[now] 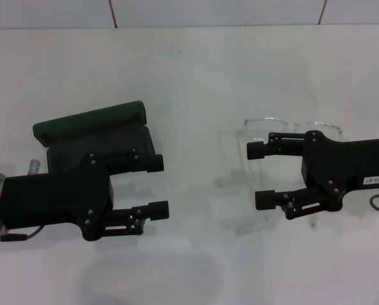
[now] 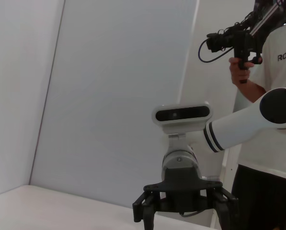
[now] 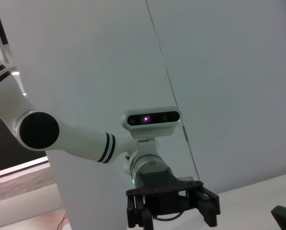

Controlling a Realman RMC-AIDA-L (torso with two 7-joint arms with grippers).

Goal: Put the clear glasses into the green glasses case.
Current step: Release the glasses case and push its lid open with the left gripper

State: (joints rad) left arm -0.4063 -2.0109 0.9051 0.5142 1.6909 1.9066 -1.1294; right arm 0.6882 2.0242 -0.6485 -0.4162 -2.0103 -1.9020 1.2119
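Early step, nothing grasped yet. Dark green rectangular hard case [image 1: 97, 136], lid raised, on white table [image 1: 195, 76] partly beneath left gripper [image 1: 160, 185], fingers spread, empty. Transparent plastic glasses [image 1: 291, 124] under right gripper [image 1: 259, 175], likewise spread, gripping nothing. Next, probably: lower right gripper, pinch frame.

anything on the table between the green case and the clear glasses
No. In the head view, only bare white table lies between the case and the glasses.
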